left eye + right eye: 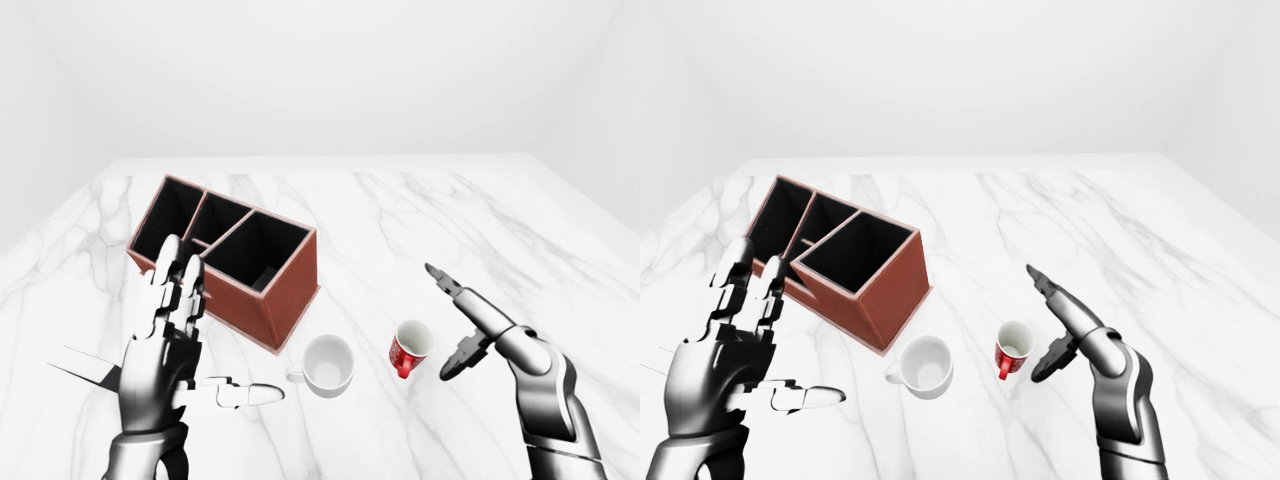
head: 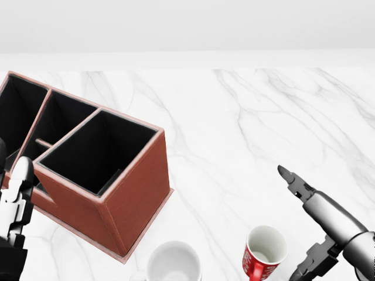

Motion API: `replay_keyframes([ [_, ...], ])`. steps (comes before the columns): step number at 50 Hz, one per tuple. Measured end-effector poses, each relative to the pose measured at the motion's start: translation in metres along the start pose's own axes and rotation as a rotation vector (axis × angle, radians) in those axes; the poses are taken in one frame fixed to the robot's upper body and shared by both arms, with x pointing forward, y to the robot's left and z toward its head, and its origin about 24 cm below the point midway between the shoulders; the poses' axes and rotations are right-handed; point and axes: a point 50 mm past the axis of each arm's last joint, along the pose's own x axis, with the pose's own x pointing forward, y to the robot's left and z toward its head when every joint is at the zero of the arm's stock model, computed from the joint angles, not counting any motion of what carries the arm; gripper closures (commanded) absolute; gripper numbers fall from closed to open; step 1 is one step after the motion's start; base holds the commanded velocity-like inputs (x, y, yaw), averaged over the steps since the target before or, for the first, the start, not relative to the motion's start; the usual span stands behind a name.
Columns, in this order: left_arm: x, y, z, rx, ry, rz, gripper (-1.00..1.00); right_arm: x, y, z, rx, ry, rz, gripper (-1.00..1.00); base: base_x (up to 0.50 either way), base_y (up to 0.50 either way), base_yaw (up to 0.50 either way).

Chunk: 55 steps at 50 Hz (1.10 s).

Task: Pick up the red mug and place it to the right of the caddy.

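Left-eye view gives me the red mug [image 1: 410, 348] standing upright on the white marble desk [image 1: 420, 220], to the right of a white mug [image 1: 327, 365] and near the desk's near edge. It carries a white pattern on its side, too small for me to read as writing. My right robot hand [image 1: 462, 320] is released, fingers spread wide, just right of the red mug and not touching it; one finger points up and to the far left, the thumb angles down toward the mug. The forearm rises from the lower right. My left robot hand [image 1: 165, 330] is raised, palm open, fingers upright, thumb stretched right. It holds nothing. The brown caddy [image 1: 235, 262] sits far left.
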Motion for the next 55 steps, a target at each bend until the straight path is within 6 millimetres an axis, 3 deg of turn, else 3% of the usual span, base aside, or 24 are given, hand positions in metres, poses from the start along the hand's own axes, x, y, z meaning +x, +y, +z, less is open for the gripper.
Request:
replay_keyframes([
  [55, -0.002, 0.004, 0.005, 0.002, -0.018, 0.01, -1.0, 0.028, 0.007, 0.002, -0.057, 0.042, 0.089, -1.0, 0.0, 0.0, 0.0],
])
